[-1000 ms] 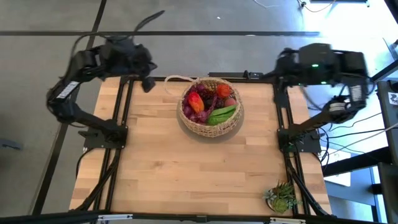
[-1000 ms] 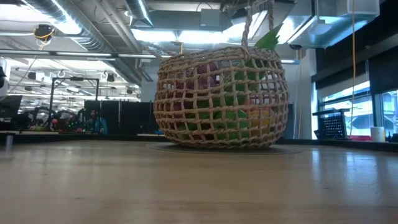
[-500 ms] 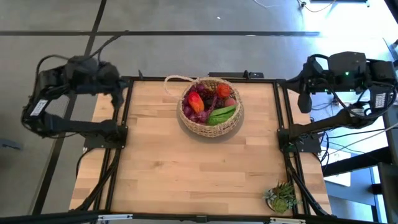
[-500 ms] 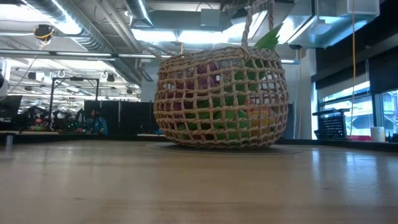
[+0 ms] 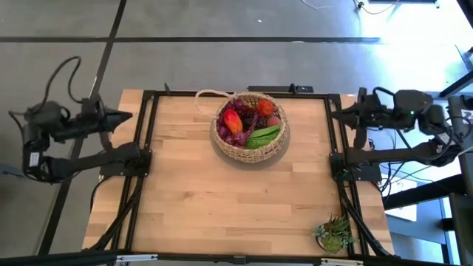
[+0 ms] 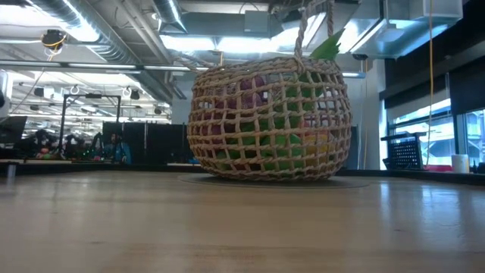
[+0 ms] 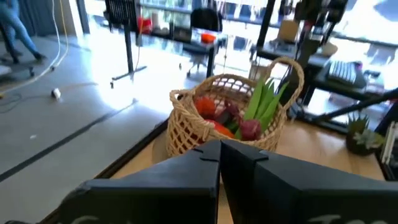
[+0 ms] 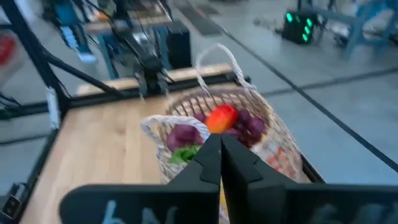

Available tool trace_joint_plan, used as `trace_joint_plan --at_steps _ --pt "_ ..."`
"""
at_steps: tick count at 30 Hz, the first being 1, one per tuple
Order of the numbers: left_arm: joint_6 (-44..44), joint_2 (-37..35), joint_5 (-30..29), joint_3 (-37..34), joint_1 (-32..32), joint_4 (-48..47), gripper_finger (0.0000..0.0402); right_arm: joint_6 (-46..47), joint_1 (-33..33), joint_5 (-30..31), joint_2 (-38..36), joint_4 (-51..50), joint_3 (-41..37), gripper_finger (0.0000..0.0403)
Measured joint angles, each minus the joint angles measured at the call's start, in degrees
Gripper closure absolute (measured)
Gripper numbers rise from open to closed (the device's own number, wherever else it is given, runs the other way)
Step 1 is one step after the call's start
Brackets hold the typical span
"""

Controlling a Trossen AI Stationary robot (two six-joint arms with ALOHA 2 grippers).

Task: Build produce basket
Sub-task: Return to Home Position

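The tan woven basket [image 5: 250, 126] stands on its base at the table's far middle, its thin loop handle [image 5: 209, 93] toward the far left. It holds the produce [image 5: 248, 124]: red and orange peppers, purple grapes, flat green pods. The basket also shows in the low view [image 6: 269, 119], the left wrist view [image 7: 227, 118] and the right wrist view [image 8: 214, 134]. My left gripper [image 5: 127, 116] is shut and empty, just off the table's left edge. My right gripper [image 5: 335, 116] is shut and empty, at the table's right edge.
A spiky green potted plant [image 5: 335, 233] stands at the table's near right corner. Black frame rails [image 5: 140, 162] run along the left and right sides. Bare wooden table top [image 5: 236, 207] lies near the basket's front.
Both arms have drawn back from the far corners near the basket. My left gripper has gone toward the table's left edge and lower, my right gripper toward the right edge and lower. The basket and its produce have stayed where they were.
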Motion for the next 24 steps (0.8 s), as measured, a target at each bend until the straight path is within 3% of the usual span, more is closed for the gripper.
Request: trace_joint_plan --at_steps 5,13,24 --pt "-1.5 -8.2 0.0 -5.0 0.0 1.5 0.0401 1.1 0.0 -3.0 -8.4 9.9 -11.1 0.0403" --pt "-1.0 -15.5 -0.7 -8.6 0.0 3.2 0.0401 2.3 0.0 -4.5 -19.6 24.0 -28.2 0.0403" --pt "0.1 -15.6 -1.3 -12.6 0.0 4.8 0.0401 2.6 0.0 -4.5 -36.2 35.7 -45.5 0.0403"
